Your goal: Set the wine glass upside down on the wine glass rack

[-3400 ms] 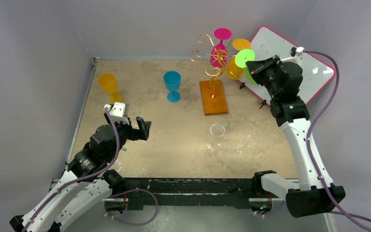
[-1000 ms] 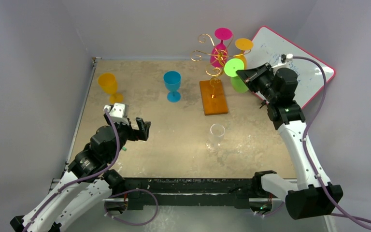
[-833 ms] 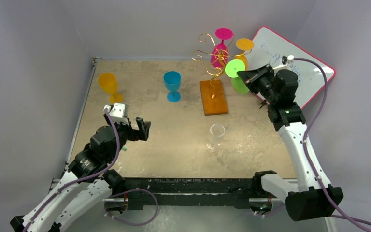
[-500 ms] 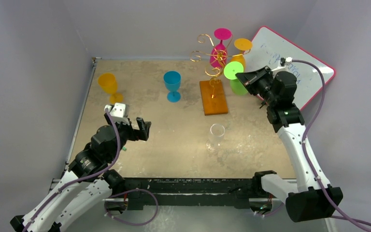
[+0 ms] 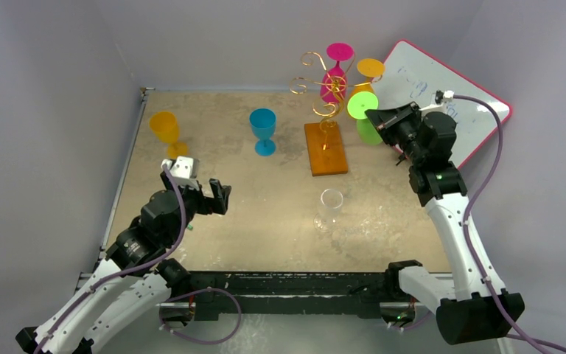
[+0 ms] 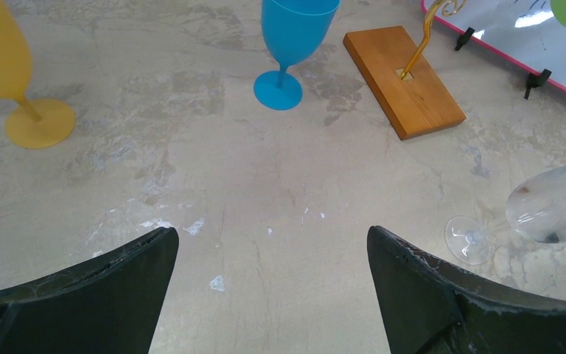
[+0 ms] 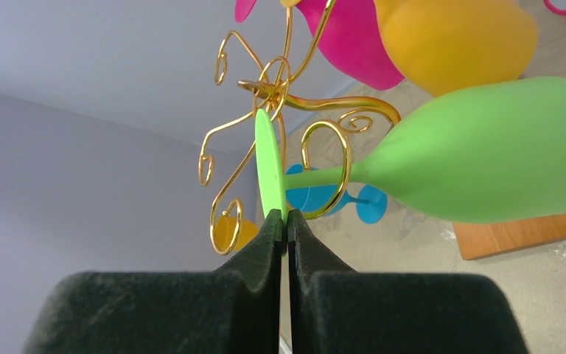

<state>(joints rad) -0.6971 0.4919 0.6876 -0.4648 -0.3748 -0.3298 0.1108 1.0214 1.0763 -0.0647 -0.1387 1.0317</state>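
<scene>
The green wine glass (image 7: pixel 486 162) is at the rack (image 5: pixel 326 147), foot pinched by the right hand (image 7: pixel 287 221); left hand (image 6: pixel 269 236) gapes empty.

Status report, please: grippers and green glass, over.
Left gripper open, idle. Right gripper shut on green wine glass, pinching its foot; stem at rack scroll loop. Orange glass crowding alongside.

Lime-green wine glass (image 7: pixel 486 162), gold wine glass rack (image 7: pixel 322 101) — orange-brown base (image 6: pixel 405 92).
</scene>
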